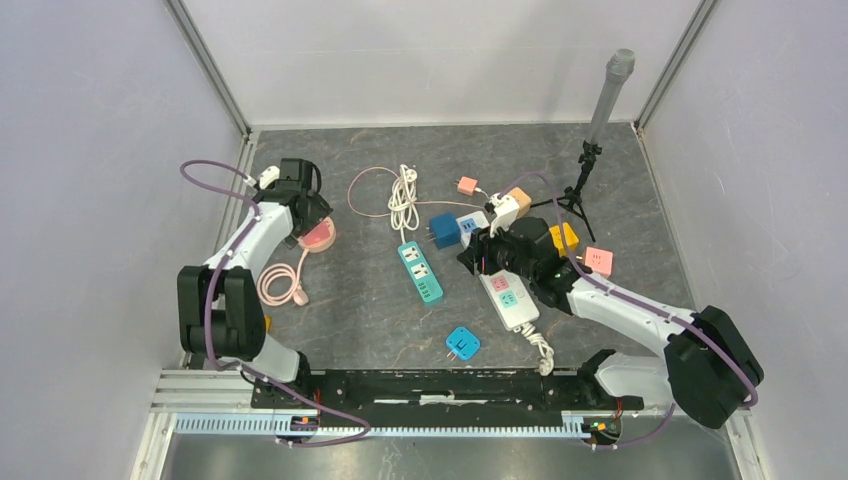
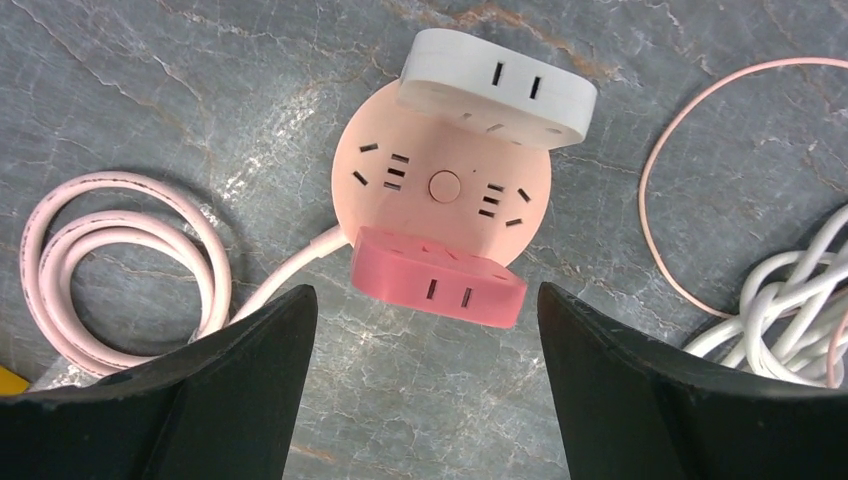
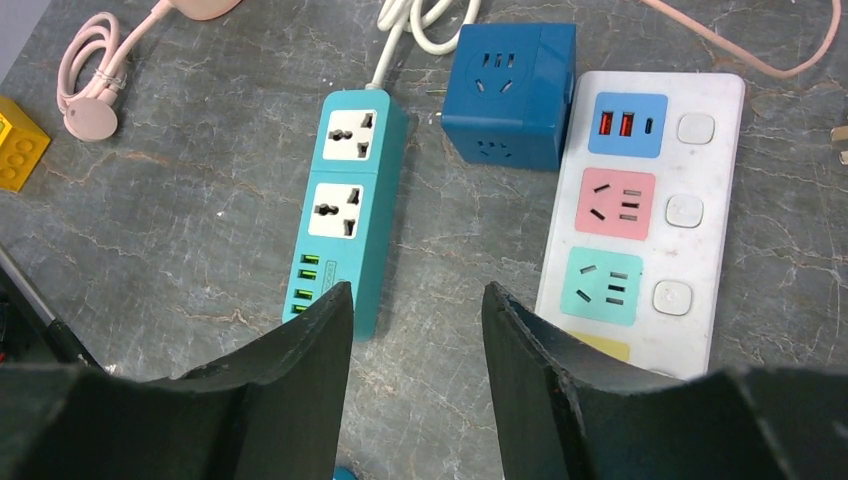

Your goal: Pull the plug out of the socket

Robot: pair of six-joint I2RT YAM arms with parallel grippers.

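A round pink socket (image 2: pixel 440 190) lies on the grey table, at the left in the top view (image 1: pixel 320 235). A white plug block (image 2: pixel 495 85) sits in its far side and a darker pink plug block (image 2: pixel 470 295) in its near side. My left gripper (image 2: pixel 425 290) is open and hovers above the socket, its fingers apart on either side of the pink plug and not touching it; it also shows in the top view (image 1: pixel 300 205). My right gripper (image 3: pixel 415 288) is open and empty above bare table mid-right (image 1: pixel 480 255).
A teal power strip (image 3: pixel 350 210) and a white power strip (image 3: pixel 640 210) flank the right gripper, with a blue cube socket (image 3: pixel 510 90) beyond. The socket's pink cable coil (image 2: pixel 120 270) lies left of it and a white cable bundle (image 2: pixel 790 320) right. A small tripod (image 1: pixel 578 195) stands at the back right.
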